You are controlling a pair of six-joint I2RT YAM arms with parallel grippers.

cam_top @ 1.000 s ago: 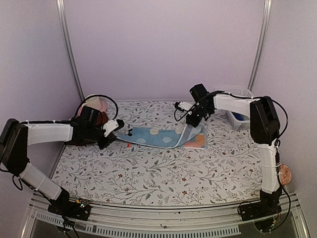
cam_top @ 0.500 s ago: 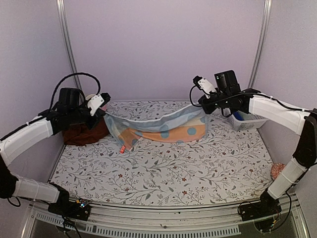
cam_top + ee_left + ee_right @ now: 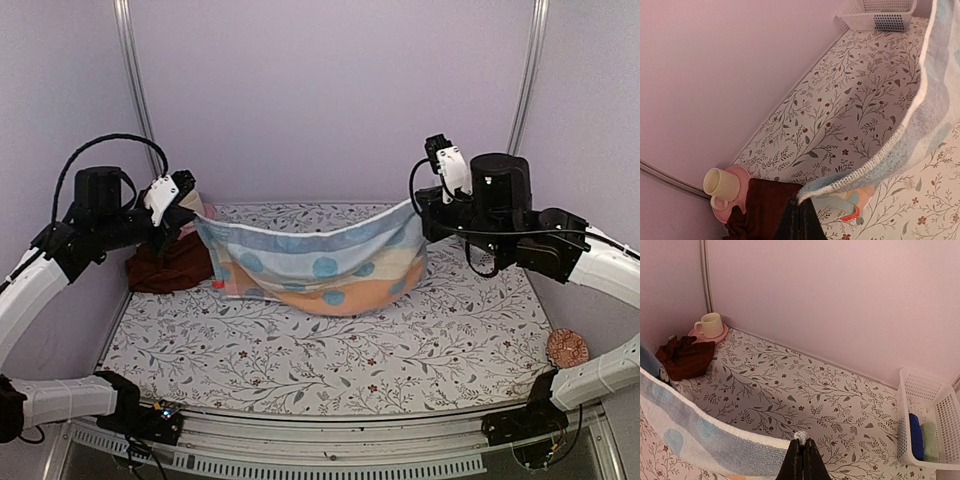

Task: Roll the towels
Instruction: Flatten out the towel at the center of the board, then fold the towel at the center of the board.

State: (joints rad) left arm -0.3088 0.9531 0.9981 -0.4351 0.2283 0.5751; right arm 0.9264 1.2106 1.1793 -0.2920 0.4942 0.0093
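At nine o'clock, above the crumpled maroon towel (image 3: 160, 270), the left gripper (image 3: 192, 203) pinches one top corner of the light-blue towel (image 3: 320, 262). The towel hangs spread and sagging towards three o'clock, where the right gripper (image 3: 424, 205) is clamped on the opposite corner.

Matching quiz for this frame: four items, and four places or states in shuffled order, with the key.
1 light-blue towel
2 maroon towel
3 cup
4 white basket

A on the pink saucer
B crumpled in a heap, far left
C far right corner
D lifted, hanging by two corners

Pairs: 1-D, 2-B, 3-A, 4-C
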